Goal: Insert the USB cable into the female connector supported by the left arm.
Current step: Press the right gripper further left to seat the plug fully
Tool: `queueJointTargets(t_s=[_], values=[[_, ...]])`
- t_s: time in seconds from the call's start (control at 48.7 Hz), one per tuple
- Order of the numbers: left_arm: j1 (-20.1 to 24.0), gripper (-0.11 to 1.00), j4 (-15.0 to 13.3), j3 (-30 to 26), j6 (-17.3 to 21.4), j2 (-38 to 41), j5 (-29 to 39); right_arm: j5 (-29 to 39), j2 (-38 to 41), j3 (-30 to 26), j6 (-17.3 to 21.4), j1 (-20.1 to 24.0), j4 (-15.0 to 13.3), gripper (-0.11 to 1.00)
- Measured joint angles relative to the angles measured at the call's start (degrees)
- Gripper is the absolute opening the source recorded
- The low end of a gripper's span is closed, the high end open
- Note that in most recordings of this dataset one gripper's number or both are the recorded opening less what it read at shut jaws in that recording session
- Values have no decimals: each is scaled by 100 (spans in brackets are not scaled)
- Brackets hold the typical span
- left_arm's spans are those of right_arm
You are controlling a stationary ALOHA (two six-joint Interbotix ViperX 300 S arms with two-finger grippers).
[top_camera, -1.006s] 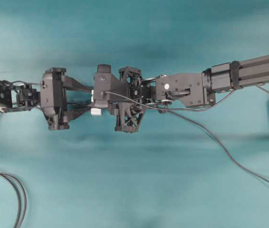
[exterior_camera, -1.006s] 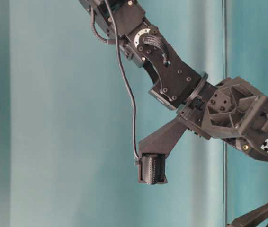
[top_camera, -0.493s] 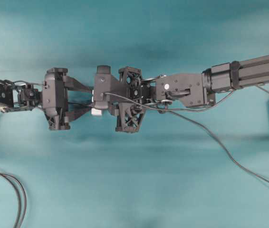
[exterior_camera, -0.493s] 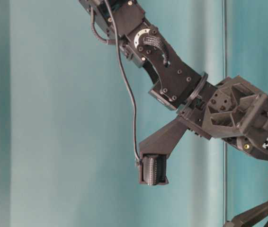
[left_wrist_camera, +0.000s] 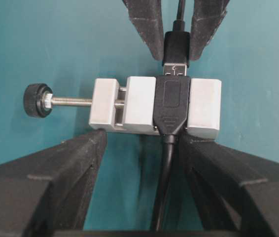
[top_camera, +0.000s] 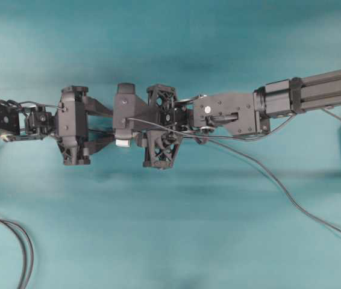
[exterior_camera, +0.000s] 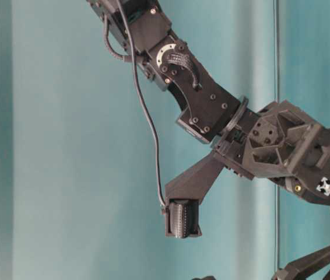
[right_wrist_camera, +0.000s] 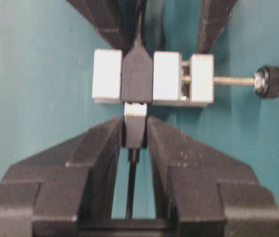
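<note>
Plug (left_wrist_camera: 176, 47): dark body pinched between the right gripper (left_wrist_camera: 175, 34) fingers; silvery tip meets the mouth of the socket (left_wrist_camera: 171, 103), part of the metal still showing in both wrist views.
Socket: dark, clamped in the white block (left_wrist_camera: 155, 106), in line with the plug; its own thin cable runs back between the left fingers.
Block: two white halves on either side of the socket, a third piece on the screw side; black-knobbed screw (left_wrist_camera: 37, 100) sticks out sideways.
Left gripper (left_wrist_camera: 142, 143): fingers spread wide, their tips at the near edge of the block, one on each side; actual contact cannot be told.
Right gripper: fingers closed narrow on the plug body, seen likewise in the right wrist view (right_wrist_camera: 133, 131).
USB cable (top_camera: 267, 174): runs back from the plug between the right gripper fingers.
Arms: meeting head-on at mid-table in the overhead view, left arm (top_camera: 68, 123) from the left, right arm (top_camera: 303, 96) from the right; block (top_camera: 121, 142) between them.
Looped cables (top_camera: 20, 247): black pair at lower left, well apart from the work.
</note>
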Motion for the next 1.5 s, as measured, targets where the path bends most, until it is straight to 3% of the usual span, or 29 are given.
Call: queueJointTargets(t_s=[0.431,1.499], values=[[-9,76,9,-193,0,-9,299,26,53,-53,-149,0,0,21],[-9,76,-35,-369,-158,18,510,360,26,-70,-105,62,-9,23]])
